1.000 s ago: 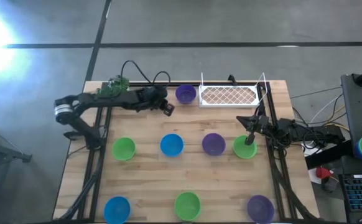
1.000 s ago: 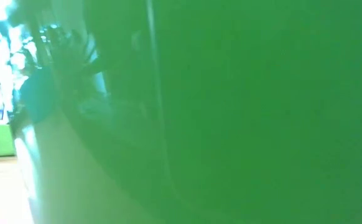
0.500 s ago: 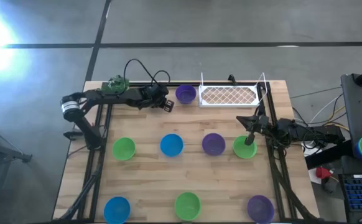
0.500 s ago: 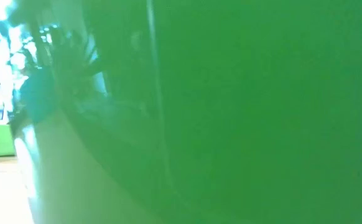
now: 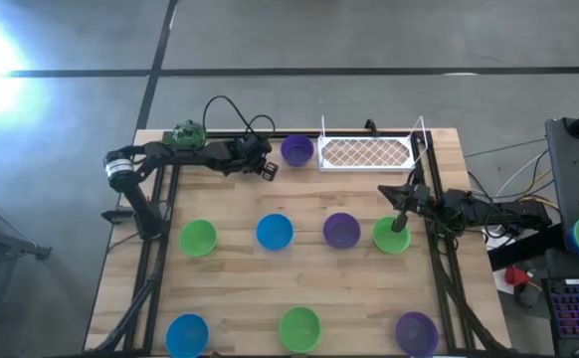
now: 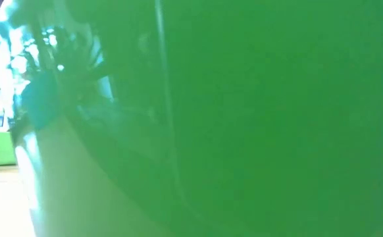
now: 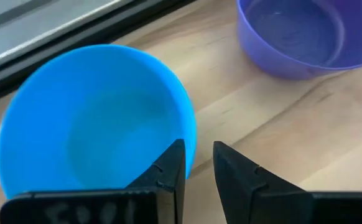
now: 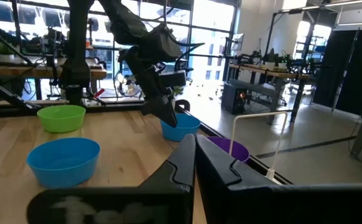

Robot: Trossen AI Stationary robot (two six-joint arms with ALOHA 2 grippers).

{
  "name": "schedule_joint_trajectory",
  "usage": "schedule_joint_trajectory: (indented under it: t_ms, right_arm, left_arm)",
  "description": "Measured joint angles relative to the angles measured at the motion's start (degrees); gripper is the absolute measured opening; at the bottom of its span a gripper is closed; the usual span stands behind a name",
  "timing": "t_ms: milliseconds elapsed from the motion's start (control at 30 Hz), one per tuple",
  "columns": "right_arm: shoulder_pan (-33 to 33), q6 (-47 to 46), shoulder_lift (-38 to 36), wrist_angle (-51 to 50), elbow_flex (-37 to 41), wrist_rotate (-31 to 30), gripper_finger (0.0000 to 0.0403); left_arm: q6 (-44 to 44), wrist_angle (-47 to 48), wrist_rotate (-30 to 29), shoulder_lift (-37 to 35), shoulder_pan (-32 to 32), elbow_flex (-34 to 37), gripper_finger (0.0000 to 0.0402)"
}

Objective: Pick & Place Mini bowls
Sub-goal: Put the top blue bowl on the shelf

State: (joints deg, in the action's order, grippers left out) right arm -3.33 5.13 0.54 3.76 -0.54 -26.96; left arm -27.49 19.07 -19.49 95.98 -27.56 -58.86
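From above, the wooden table (image 5: pixel 240 268) carries eight small bowls in green, blue and purple, with the left gripper (image 5: pixel 267 169) near the purple bowl (image 5: pixel 296 150) beside a mesh tray (image 5: pixel 365 153) and the right gripper (image 5: pixel 400 220) over a green bowl (image 5: pixel 390 237).

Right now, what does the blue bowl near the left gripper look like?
The blue bowl is small, round and shallow, like smooth plastic, upright and empty. The left gripper is near it, part open and holding nothing. It sits close to a purple bowl without touching it. The bowl is not lifted.
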Motion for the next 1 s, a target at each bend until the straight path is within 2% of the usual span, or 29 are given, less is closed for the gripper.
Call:
schedule_joint_trajectory:
  t_ms: [633,700,833,1000]
  right_arm:
    - [0.0,-0.1,0.0,0.0,0.0,0.0,0.0008]
    - [0.0,0.0,0.0,0.0,0.0,0.0,0.0008]
    - [0.0,0.0,0.0,0.0,0.0,0.0,0.0008]
    - [0.0,0.0,0.0,0.0,0.0,0.0,0.0008]
  left_arm:
    - [1.6,0.0,2.6,3.9,-0.1,0.1,0.0073]
    - [2.2,0.5,3.0,3.9,-0.1,0.1,0.0062]
    - [3.4,1.0,2.6,3.8,-0.1,0.0,0.0013]
    - [5.0,1.4,2.6,3.4,-0.1,0.0,0.0003]
